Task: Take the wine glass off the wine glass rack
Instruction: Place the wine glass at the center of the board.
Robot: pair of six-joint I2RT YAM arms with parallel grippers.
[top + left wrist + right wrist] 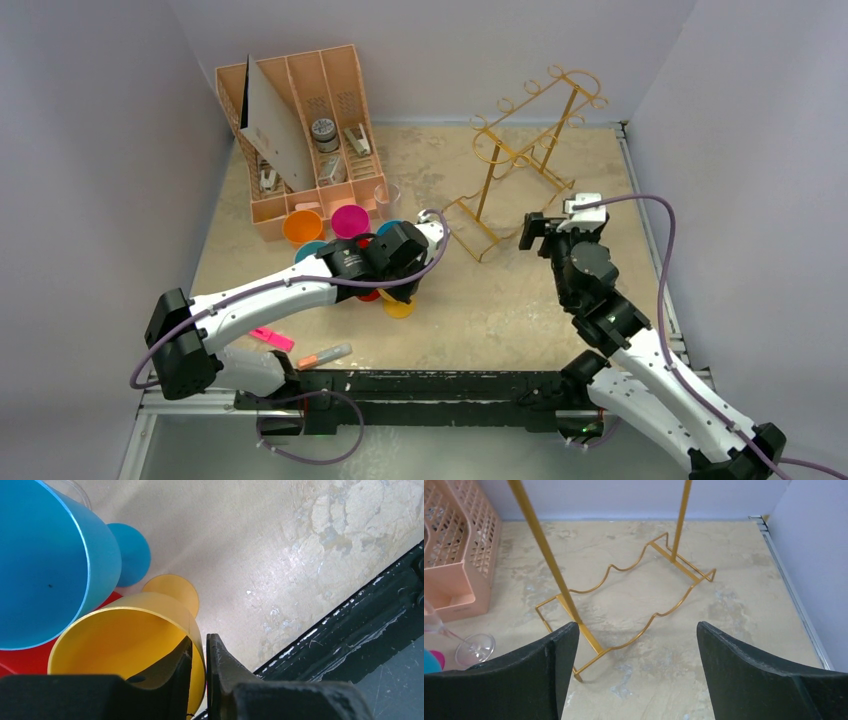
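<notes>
Left gripper (200, 642) astride yellow wine glass (125, 630) rim, grip unclear, right gripper (635, 626) open

Table top (520, 300): beige, mottled, with worn pale patches; matte finish.
Back wall (430, 40): plain pale grey-lilac; meets the table top at its far edge.
Left wall (90, 150): same colour, unmarked.
Right wall (760, 150): same colour, unmarked.
Side rail (794, 595): light metal strip along the right table edge.
Front rail (450, 385): black, scuffed, along the near edge.
Light: even, diffuse; soft shadows.
</notes>
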